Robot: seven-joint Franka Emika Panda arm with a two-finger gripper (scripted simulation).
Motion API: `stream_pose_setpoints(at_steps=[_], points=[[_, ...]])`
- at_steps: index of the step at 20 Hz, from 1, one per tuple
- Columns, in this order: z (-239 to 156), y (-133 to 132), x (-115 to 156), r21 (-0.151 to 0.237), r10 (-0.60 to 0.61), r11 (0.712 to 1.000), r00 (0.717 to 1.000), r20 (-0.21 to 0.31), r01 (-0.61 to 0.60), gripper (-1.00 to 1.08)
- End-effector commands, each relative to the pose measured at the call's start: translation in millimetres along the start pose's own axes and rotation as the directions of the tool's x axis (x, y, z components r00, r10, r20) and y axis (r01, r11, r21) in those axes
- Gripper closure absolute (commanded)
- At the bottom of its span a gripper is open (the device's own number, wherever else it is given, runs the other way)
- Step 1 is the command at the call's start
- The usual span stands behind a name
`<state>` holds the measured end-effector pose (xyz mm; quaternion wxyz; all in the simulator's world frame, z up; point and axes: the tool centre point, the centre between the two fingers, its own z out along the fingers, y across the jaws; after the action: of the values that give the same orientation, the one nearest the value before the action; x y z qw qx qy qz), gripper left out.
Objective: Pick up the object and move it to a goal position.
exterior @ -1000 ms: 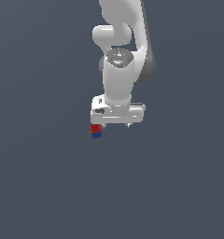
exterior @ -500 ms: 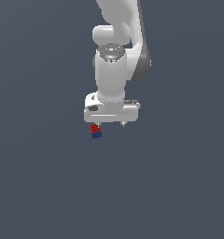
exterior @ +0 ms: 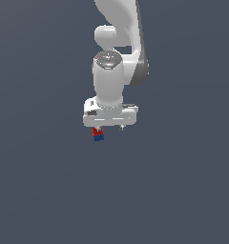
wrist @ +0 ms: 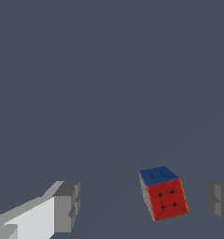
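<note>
Exterior view: white arm (exterior: 117, 62) reaching straight down over a plain dark grey floor (exterior: 40, 181)
Gripper (exterior: 109, 127): white, pointed downward, body wide across the frame, fingertips barely visible below it
Gripper state: spread apart, nothing between the pads pressed, no contact with the block
Fingers in wrist view: one grey pad (wrist: 67, 207) on a white finger, the other grey pad (wrist: 221, 203) at the frame edge, wide gap between them
Block (exterior: 98, 134): tiny, red above and blue below, just under the gripper's body toward the exterior view's left
Block in wrist view (wrist: 163, 193): red face with small dark dots, blue face adjoining, tilted, lying between the two pads, nearer one pad than the other, touching neither
</note>
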<state>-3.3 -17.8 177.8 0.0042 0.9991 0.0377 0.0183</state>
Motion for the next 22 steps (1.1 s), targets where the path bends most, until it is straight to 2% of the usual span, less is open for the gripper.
stream_pose_setpoints(at_steps=[1, 12, 22], points=[[9.9, 7.7, -6.3, 0.000, -0.019, 1.000, 1.000, 0.004, 0.019, -0.92], [68.5, 50.2, -53.0, 0.010, -0.145, 0.989, 0.989, 0.025, 0.145, -0.92], [91.7, 66.1, -76.9, 0.017, -0.199, 0.980, 0.979, 0.033, 0.199, -0.92]])
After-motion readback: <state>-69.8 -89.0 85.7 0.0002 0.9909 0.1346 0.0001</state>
